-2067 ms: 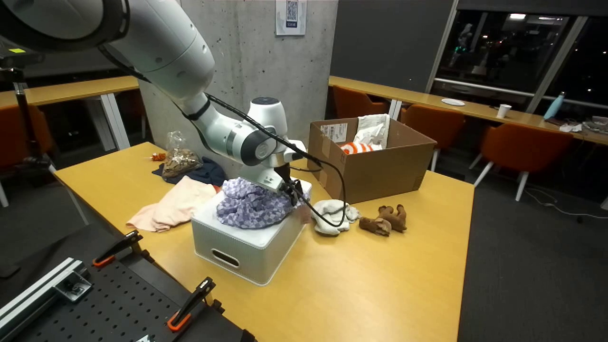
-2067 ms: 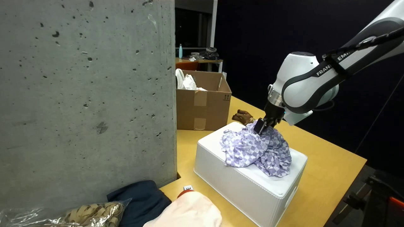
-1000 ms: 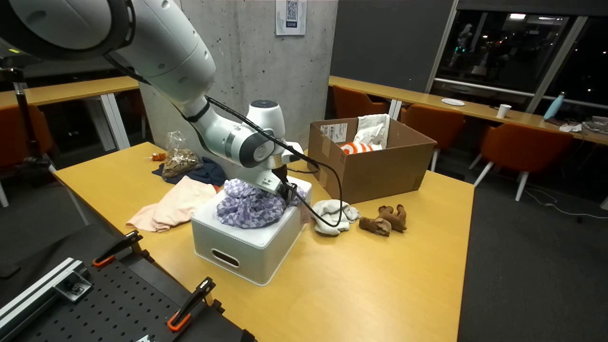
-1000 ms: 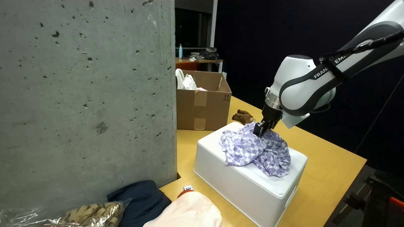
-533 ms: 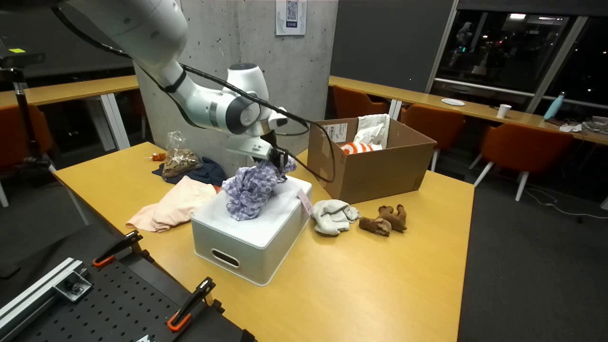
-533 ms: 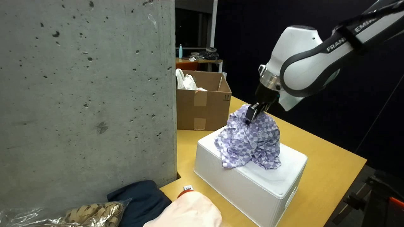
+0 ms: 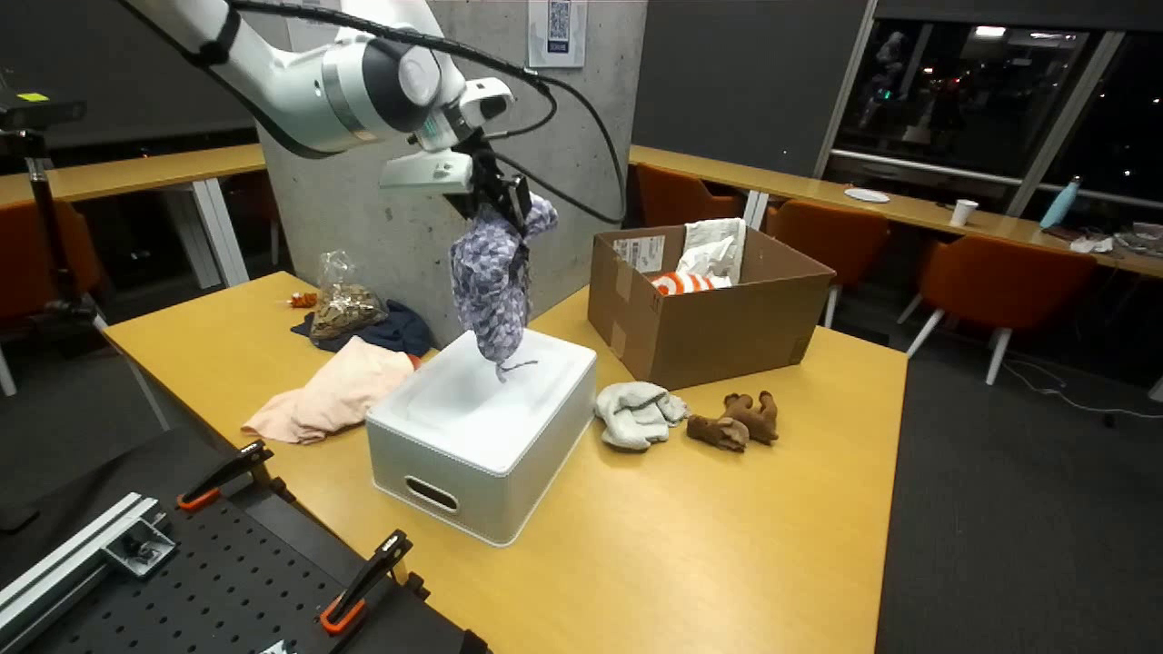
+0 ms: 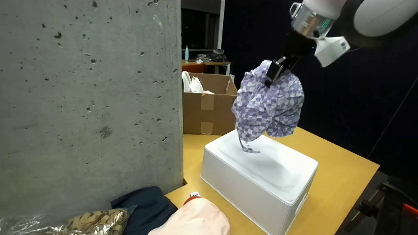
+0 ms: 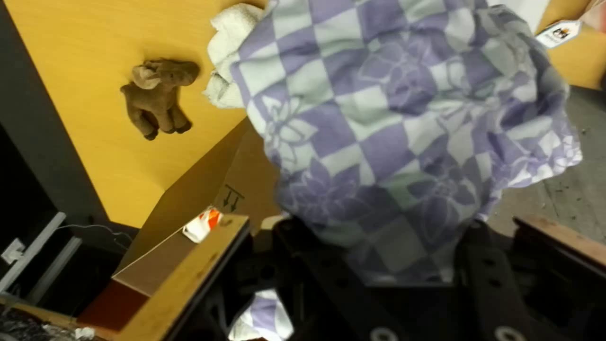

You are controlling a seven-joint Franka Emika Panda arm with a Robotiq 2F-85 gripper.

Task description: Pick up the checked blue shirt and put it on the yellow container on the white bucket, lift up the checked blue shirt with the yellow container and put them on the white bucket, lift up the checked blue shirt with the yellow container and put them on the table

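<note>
Table carries white bin; checked shirt hangs above it. Should handle light and limp, hard to damage; grab a thick bunch near the middle. Gripper is clamped on upper folds. Loose strap shows in both exterior views, not in wrist view; flower print reads only there.

A grey concrete wall stands in both exterior views, its surface marked by small pits. In an exterior view, a long wooden counter runs below dark windows, where a bright light shows. Orange chairs with white legs stand beside the counter, on a dark grey floor.
</note>
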